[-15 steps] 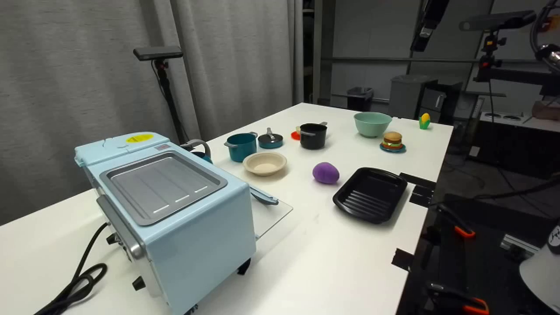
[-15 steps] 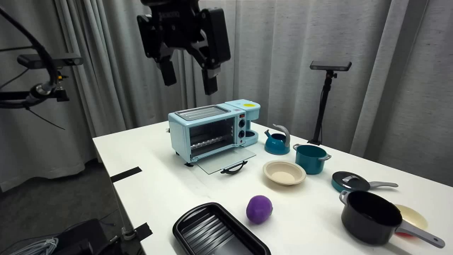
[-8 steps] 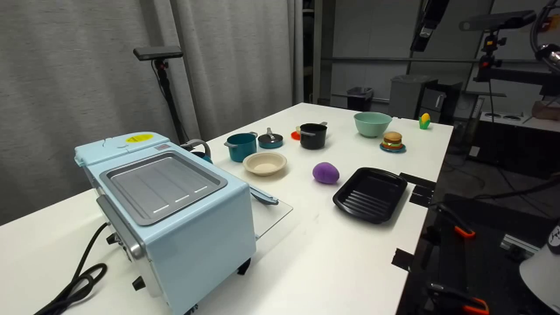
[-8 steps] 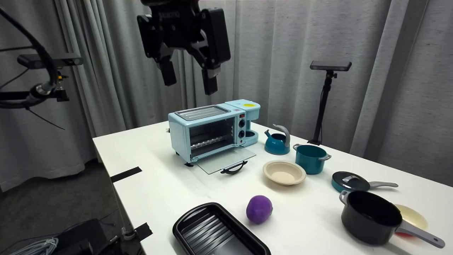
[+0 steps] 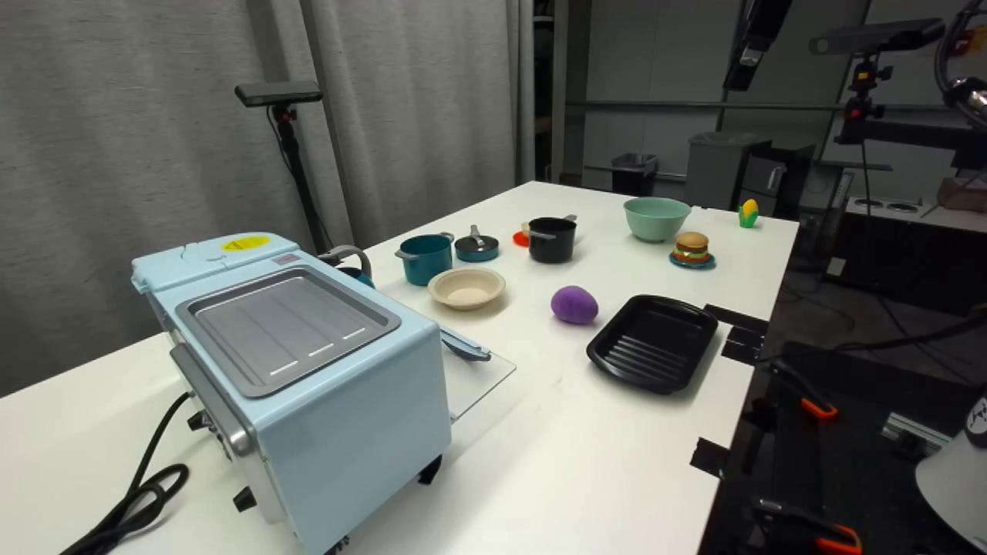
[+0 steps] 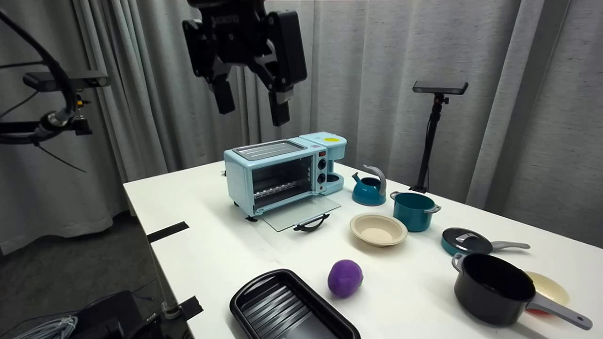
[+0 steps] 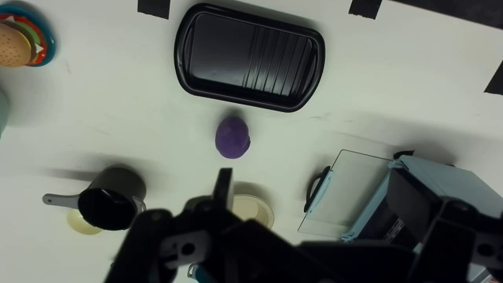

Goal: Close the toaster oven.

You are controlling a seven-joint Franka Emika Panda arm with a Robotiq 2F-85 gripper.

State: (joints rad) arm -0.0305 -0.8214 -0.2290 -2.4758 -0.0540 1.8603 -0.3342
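The toaster oven is a pale light-blue box with a silvery ribbed top, seen in both exterior views [image 5: 362, 439] [image 6: 239, 181]. Its glass door [image 6: 301, 212] is swung down and lies open in front, low over the table. The black door handle [image 6: 312, 223] is at the door's outer edge. In the wrist view the door [image 7: 353, 188] and handle [image 7: 316, 189] show between the fingers; part of the oven [image 7: 456, 179] is hidden by a finger. My gripper [image 6: 252, 104] is open and empty, high above the table and apart from the oven; its tip shows in an exterior view [image 5: 742, 71].
A black tray [image 6: 292, 306], a purple toy [image 6: 345, 278] and a beige bowl [image 6: 378, 230] lie before the door. A kettle [image 6: 369, 190], teal pot [image 6: 414, 212], lidded pan [image 6: 466, 241] and black pot [image 6: 492, 289] stand along one side. A black cord [image 5: 146, 489] trails behind the oven.
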